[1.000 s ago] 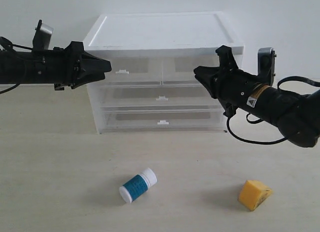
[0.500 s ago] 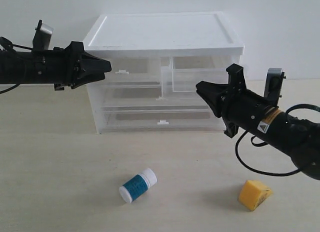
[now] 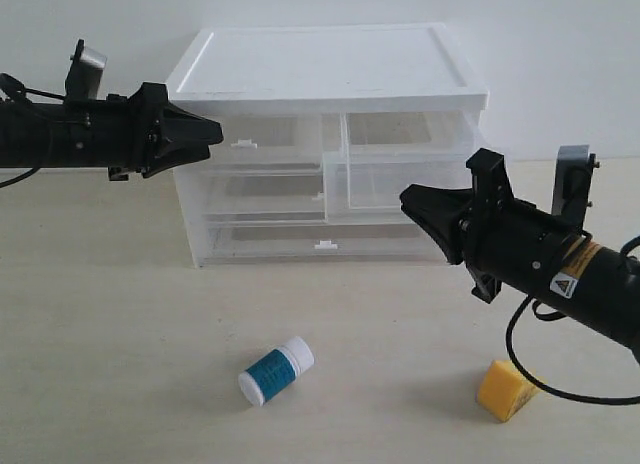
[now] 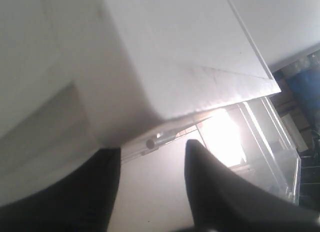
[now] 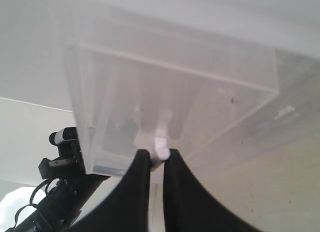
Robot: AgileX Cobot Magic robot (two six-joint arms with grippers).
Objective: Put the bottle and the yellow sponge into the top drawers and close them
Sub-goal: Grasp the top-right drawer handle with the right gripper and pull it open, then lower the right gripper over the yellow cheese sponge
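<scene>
Now my right pincer (image 5: 156, 154) is clamped on the tab handle (image 5: 161, 151) of the right top drawer (image 3: 400, 184) — it's out further than a second ago. My left pincer (image 3: 216, 132) is spread, unmoved beside the left top drawer (image 3: 272, 136). On the table (image 3: 120, 364), bottle (image 3: 276, 371) and yellow sponge (image 3: 508, 390) — same spots.

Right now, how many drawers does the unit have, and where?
4: top left drawer, closed; top right drawer, pulled out, its handle pinched by the right gripper; middle full-width drawer; bottom full-width drawer. None seems hidden.
</scene>
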